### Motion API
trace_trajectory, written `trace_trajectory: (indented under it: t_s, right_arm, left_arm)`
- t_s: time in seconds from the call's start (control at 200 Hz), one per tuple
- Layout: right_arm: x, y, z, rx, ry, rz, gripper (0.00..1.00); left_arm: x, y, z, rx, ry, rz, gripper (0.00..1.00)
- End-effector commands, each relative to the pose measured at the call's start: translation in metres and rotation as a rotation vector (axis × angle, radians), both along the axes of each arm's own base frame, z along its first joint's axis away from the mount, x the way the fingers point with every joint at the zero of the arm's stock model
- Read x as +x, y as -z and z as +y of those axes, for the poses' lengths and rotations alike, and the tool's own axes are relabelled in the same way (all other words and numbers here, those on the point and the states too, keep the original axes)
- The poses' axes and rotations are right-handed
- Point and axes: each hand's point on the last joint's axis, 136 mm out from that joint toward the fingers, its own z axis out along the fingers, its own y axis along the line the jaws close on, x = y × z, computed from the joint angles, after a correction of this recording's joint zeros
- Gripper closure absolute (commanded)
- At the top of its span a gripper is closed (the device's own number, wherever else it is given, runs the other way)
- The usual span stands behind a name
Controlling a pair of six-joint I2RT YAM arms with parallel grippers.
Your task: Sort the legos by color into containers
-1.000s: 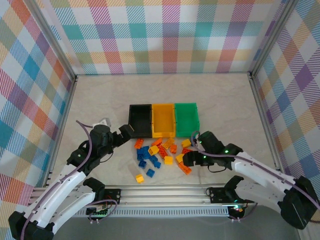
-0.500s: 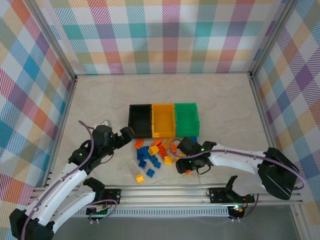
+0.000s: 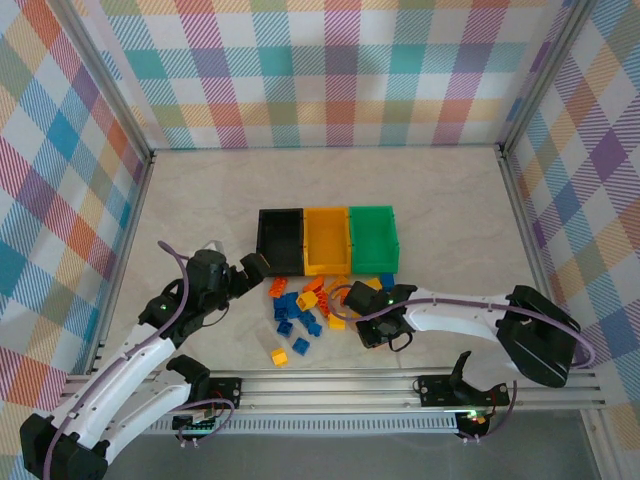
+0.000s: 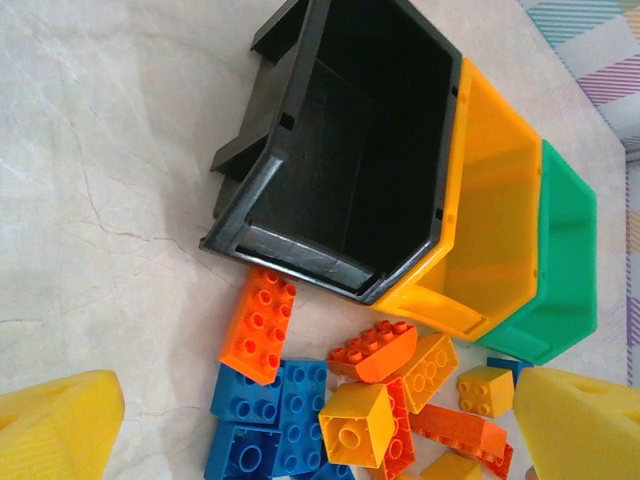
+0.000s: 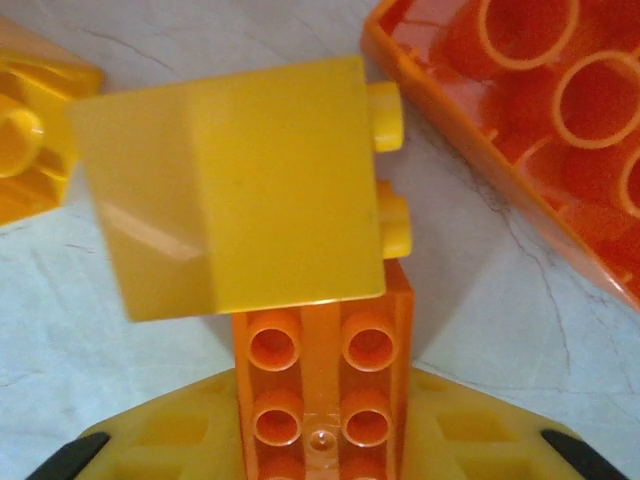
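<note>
Seen from above, a pale marbled desk [image 3: 450, 200] holds three open containers in a row, touching side to side: a black container [image 3: 281, 238], a yellow container [image 3: 327, 238] and a green container [image 3: 372, 236]. No bricks can be seen inside any of them, so the sorting looks to be near its start. Just in front of them, toward the arms, the legos [image 3: 308, 310] lie in a loose heap of blue, yellow and orange pieces, with two strays nearer the arm bases. The right tool [image 3: 373, 328] is down at the right edge of the heap, and its wrist camera shows why. Its yellow pads [image 5: 150, 440] are closed narrowly on the sides of an orange brick [image 5: 320, 390], studs facing the camera, gripped at the near end so the far end is free. A yellow brick [image 5: 240, 210] lies tipped on its side against that far end, touching it, and could be dragged or knocked when the orange brick is lifted. An upturned orange piece [image 5: 520, 120] lies close by to the right. The left tool [image 3: 252, 266] hangs just beside the black container's near left corner, jaws spread wide with nothing between them. It seems to be waiting clear of the heap while the other arm works. The step in hand is probably lifting the orange brick out. No container is orange, so its destination cannot be told.
</note>
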Motion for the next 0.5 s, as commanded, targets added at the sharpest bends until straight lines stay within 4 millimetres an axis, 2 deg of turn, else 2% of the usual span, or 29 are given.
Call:
trace_trajectory:
  t_s: [0.0, 0.135, 0.18, 0.265, 0.335, 0.39, 0.495]
  right_arm:
    - [0.007, -0.033, 0.013, 0.085, -0.008, -0.061, 0.68]
    - [0.033, -0.086, 0.016, 0.11, -0.016, -0.214, 0.68]
    - [0.05, -0.106, 0.019, 0.126, -0.008, -0.258, 0.68]
    - [0.083, -0.127, 0.027, 0.151, 0.019, -0.294, 0.68]
    - [0.114, -0.142, 0.035, 0.155, 0.033, -0.342, 0.68]
    - [0.137, -0.146, 0.038, 0.148, 0.065, -0.355, 0.68]
    - [0.18, -0.141, 0.031, 0.128, 0.15, -0.367, 0.69]
  left_arm:
    - [-0.002, 0.002, -0.004, -0.003, 0.004, 0.033, 0.0]
    - [0.0, -0.007, -0.003, 0.022, 0.013, 0.027, 0.0]
    - [0.0, -0.009, 0.001, 0.055, 0.008, 0.037, 0.0]
    - [0.005, -0.011, -0.002, 0.072, 0.027, 0.027, 0.0]
    - [0.008, -0.012, -0.004, 0.071, 0.036, 0.013, 0.0]
    - [0.009, -0.013, -0.005, 0.073, 0.044, 0.001, 0.0]
    - [0.008, -0.011, -0.006, 0.091, 0.066, 0.001, 0.0]
